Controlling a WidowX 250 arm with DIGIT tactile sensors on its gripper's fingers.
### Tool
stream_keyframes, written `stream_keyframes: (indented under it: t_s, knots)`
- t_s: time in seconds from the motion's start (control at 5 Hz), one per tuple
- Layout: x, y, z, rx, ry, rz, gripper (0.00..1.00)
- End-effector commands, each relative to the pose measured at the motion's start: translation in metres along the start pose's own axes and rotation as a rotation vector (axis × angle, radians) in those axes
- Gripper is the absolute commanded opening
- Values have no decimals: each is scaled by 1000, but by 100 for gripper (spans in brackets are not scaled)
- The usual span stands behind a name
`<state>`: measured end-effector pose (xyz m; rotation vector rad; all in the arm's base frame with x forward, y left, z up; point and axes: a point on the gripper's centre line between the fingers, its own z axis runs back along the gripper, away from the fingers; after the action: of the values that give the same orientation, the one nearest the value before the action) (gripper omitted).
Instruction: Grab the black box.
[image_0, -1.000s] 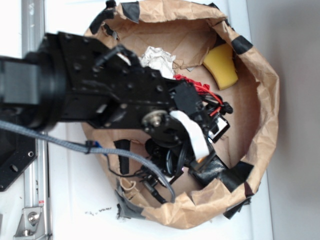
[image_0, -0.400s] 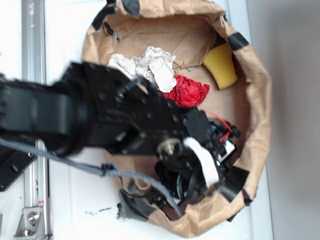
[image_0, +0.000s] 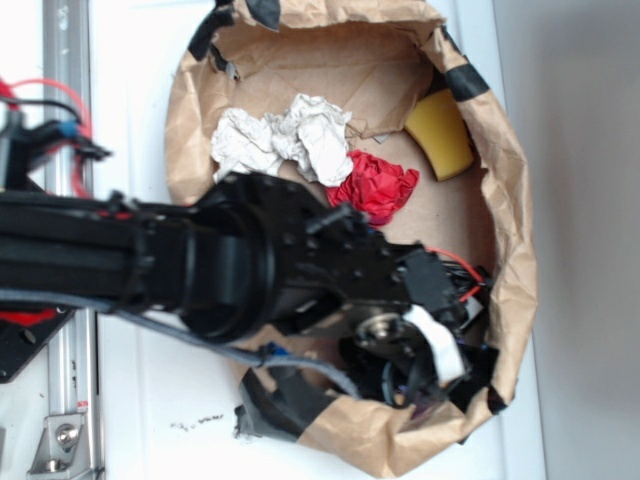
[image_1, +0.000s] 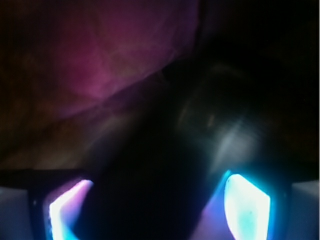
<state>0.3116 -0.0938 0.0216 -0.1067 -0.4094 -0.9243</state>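
The black box (image_1: 165, 165) fills the dark wrist view, sitting right between my glowing fingers (image_1: 245, 205), so my gripper (image_0: 440, 375) is spread around it, low against the paper wall (image_0: 510, 300). The red wad (image_0: 378, 186) and yellow sponge (image_0: 440, 135) lie well behind me. I judge this the reach's end; next, close firmly.

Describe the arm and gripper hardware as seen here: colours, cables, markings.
The arm is matte black with bolted plates and a round silver joint hub. Red wires run near the wrist, a white ribbon cable loops there, and a grey braided cable hangs below. In the wrist view the fingers glow blue-violet; no markings are legible.
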Motion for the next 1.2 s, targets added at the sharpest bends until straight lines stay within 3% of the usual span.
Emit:
stream_keyframes:
  t_s: [0.0,0.2,0.4,0.6,1.0]
  knots:
    - [0,24,7,29,-5,42,85]
    - [-2,27,10,29,-12,90,0]
    - [-8,29,14,11,-12,123,0]
    - [-26,39,31,31,3,220,0]
    - [-63,36,93,113,96,435,0]
